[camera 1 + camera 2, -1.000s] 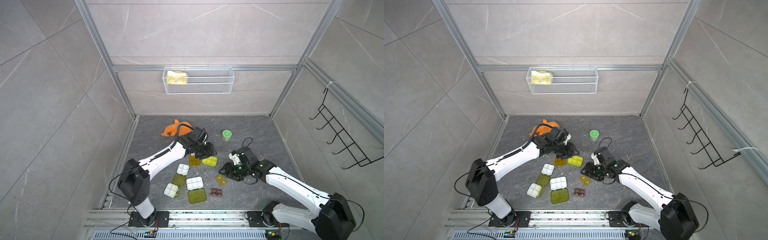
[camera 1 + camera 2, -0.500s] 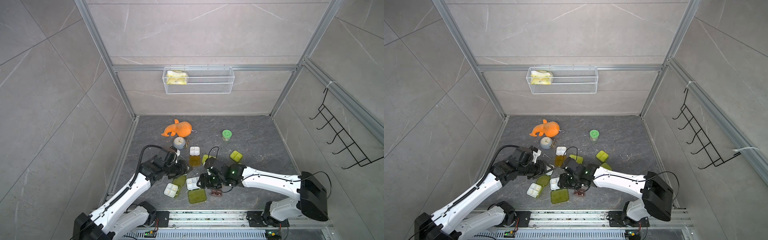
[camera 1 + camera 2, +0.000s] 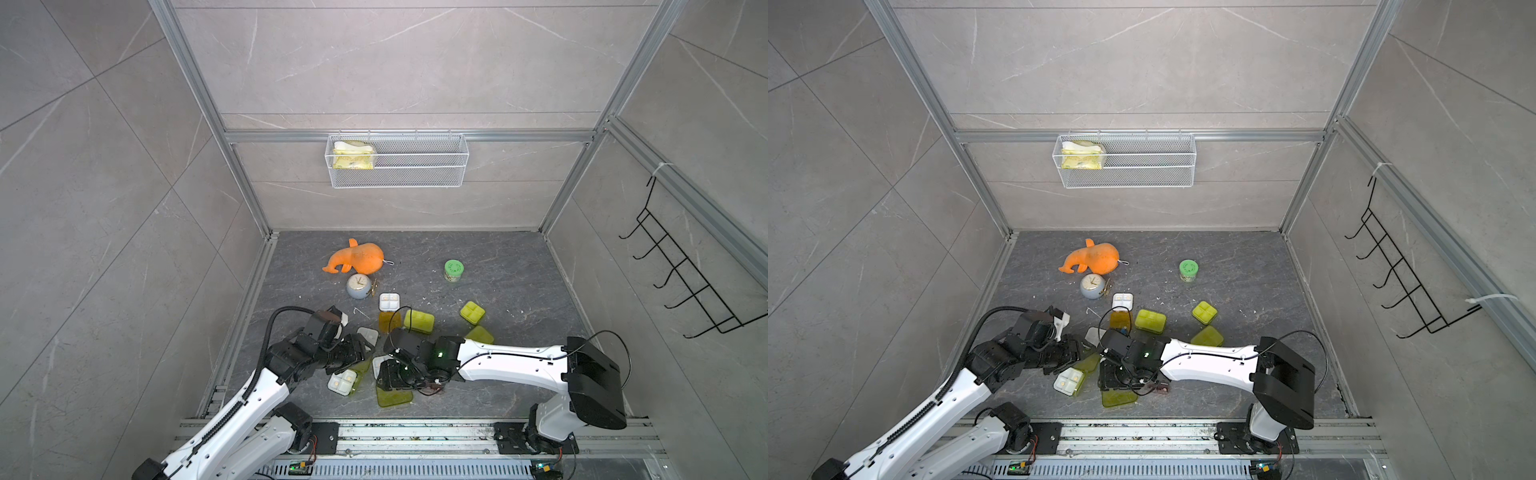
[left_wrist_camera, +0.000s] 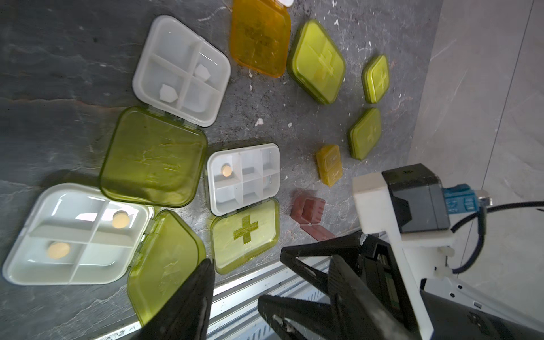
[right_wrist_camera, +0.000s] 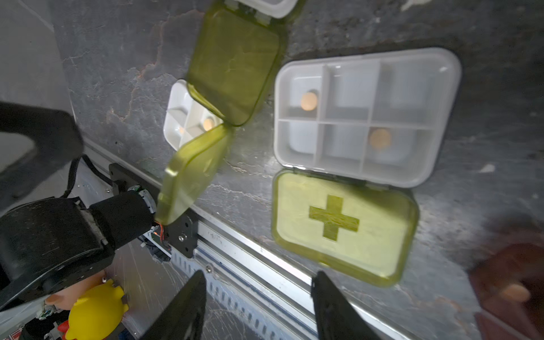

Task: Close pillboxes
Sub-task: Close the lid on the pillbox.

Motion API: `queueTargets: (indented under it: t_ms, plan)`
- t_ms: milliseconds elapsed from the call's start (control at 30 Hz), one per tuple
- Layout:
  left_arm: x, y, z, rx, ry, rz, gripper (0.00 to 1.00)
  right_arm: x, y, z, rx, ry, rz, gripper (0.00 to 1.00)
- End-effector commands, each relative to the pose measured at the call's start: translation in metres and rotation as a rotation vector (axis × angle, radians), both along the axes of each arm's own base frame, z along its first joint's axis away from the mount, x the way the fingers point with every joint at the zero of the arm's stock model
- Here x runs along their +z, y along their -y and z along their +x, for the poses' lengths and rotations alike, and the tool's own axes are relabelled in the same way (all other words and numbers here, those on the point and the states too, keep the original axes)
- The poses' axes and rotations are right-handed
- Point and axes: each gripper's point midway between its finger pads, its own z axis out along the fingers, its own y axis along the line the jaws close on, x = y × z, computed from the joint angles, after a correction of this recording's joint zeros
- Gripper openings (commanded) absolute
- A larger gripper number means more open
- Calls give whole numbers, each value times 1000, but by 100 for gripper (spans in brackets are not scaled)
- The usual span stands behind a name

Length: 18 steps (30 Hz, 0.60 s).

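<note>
Near the front edge of the desk (image 3: 498,257), at six o'clock, the open six-cell pillbox (image 5: 362,117) lies right under the right hand (image 5: 259,273), whose jaws stand wide and empty, the box's lid (image 5: 344,226) flat toward six, long axis nine-to-three.

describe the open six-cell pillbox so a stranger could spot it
On the dark floor, go to the cluster of pillboxes by the front rail. The six-cell pillbox lies open, its green lid flat towards the rail. It is the only open tray split into six cells, and its lid shows a dark cross; the white trays beside it have four.
</note>
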Motion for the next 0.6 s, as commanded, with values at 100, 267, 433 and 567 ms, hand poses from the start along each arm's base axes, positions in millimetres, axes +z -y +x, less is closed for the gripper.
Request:
queueTargets:
  t_ms: [100,267,433,567]
  plan:
    - [-17,-35,-12,140,-109,75,64,2,-18,-2,31,-4,34,59]
    - [-31,-48,-16,212,-186,87,68,2,-24,-5,68,-15,13,59]
    - [-40,-58,-14,264,-247,49,72,-1,-18,-8,34,-5,22,58]
    - [-40,-65,-7,303,-243,-11,78,-6,-17,-14,23,-8,13,58]
